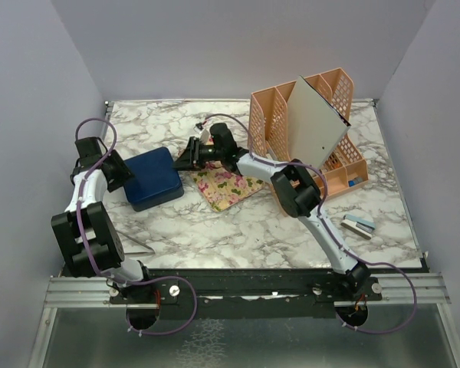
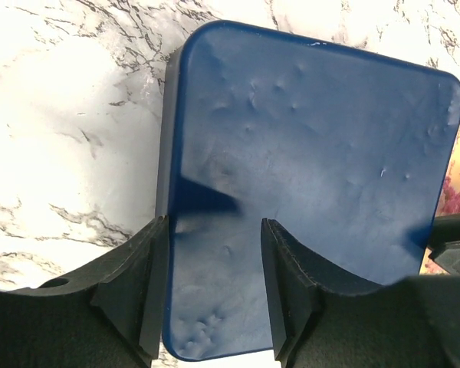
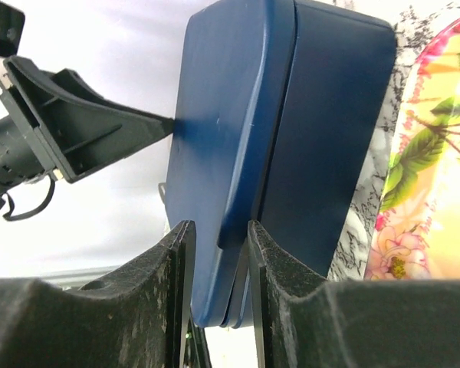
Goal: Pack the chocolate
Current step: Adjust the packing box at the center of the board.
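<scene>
The dark blue box lies closed on the marble table, its lid down. The chocolate is hidden from every view. My left gripper is at the box's left edge, open, one finger beside the lid's side and the other over its top. Its finger touches the lid's face in the right wrist view. My right gripper is at the box's right edge, shut on the lid's rim.
A floral tray lies just right of the box. To the right of it stands an orange mesh organizer with a grey board leaning in it. A small white and blue item lies at the right. White walls surround the table.
</scene>
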